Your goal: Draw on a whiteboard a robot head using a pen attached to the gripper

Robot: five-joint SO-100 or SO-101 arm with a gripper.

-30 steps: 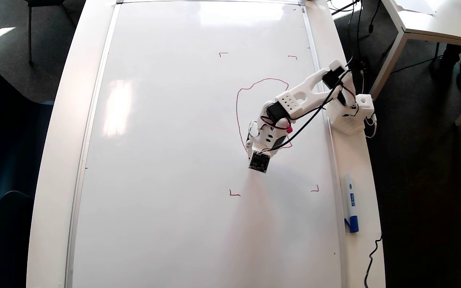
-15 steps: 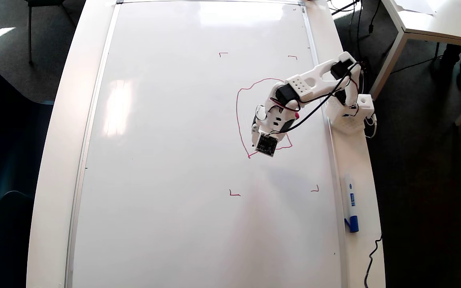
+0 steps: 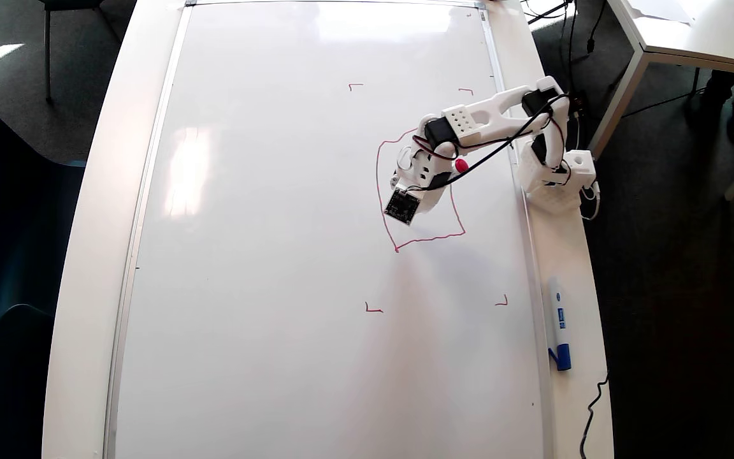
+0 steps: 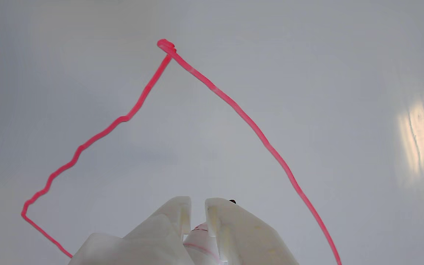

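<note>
Grey carpet and a second white table frame the long white worktop (image 3: 93, 210), which the whiteboard (image 3: 278, 255) covers almost edge to edge.

From where I stand, the tool (image 3: 405, 167) sits inside the red outline, toward the worktop's right edge and nearer its far end in the overhead view. In the wrist view the tool (image 4: 197, 212) has its two pale fingers (image 4: 175, 217) nearly together, only a narrow slot between them, and they appear closed around the pen (image 4: 201, 243), whose white barrel shows in that slot. Its red end (image 3: 461, 166) pokes out beside the wrist. The tip itself is hidden under the fingers, so I cannot tell whether it touches the board.

Around it runs the robot head (image 3: 427, 238), so far only a wobbly outline with one sharp corner (image 4: 166, 45) ahead of the fingers; no inner shapes are visible. Four small red corner marks (image 3: 373, 310) bound the drawing area. A blue-capped marker (image 3: 559, 331) lies off the board near the right edge.

I judge the inner features come next. To do that well, keep light, even pressure, move slowly to cut the wobble, lift cleanly between shapes, and stay well clear of the outline.
</note>
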